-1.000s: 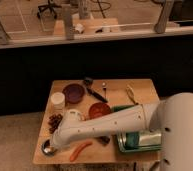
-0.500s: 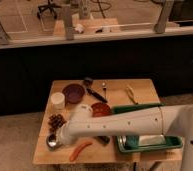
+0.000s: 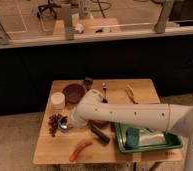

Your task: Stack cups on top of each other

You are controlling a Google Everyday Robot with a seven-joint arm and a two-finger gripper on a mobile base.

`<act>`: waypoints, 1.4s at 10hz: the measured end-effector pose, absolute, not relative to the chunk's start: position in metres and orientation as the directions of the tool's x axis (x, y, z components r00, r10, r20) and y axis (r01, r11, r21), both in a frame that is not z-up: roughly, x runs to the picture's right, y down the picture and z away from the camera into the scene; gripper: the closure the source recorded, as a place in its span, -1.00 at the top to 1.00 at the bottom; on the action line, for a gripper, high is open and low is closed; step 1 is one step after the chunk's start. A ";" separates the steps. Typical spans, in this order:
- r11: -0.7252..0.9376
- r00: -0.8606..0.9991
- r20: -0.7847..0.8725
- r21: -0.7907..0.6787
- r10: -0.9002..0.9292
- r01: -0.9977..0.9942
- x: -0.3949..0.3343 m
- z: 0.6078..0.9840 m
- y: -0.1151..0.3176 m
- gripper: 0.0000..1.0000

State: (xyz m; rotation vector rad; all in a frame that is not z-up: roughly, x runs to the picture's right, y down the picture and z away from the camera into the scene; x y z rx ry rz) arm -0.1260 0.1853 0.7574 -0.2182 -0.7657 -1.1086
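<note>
The silver metal cup [image 3: 64,124] hangs at the tip of my white arm, just right of the grapes and over the table's left part. My gripper [image 3: 69,121] is at that cup and shut on it, mostly hidden behind the arm's end. The short white cup [image 3: 57,100] stands upright near the table's back left, a little behind and left of the gripper. The purple bowl [image 3: 73,92] stands right next to it.
The wooden table [image 3: 140,100] holds dark grapes [image 3: 53,123], an orange carrot-like piece [image 3: 80,148], a dark oblong thing [image 3: 100,135], a green tray [image 3: 121,142] at the front right, a banana [image 3: 131,93], a utensil [image 3: 104,90] and a reddish-brown bowl [image 3: 100,123] partly under my arm.
The silver cup has moved from the front left corner up and to the right, together with the arm's tip. The arm now lies higher across the table. Nothing else has shifted.
</note>
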 end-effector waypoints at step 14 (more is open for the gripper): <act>0.523 0.368 0.579 0.121 -0.727 0.844 -0.069 0.815 0.095 -0.95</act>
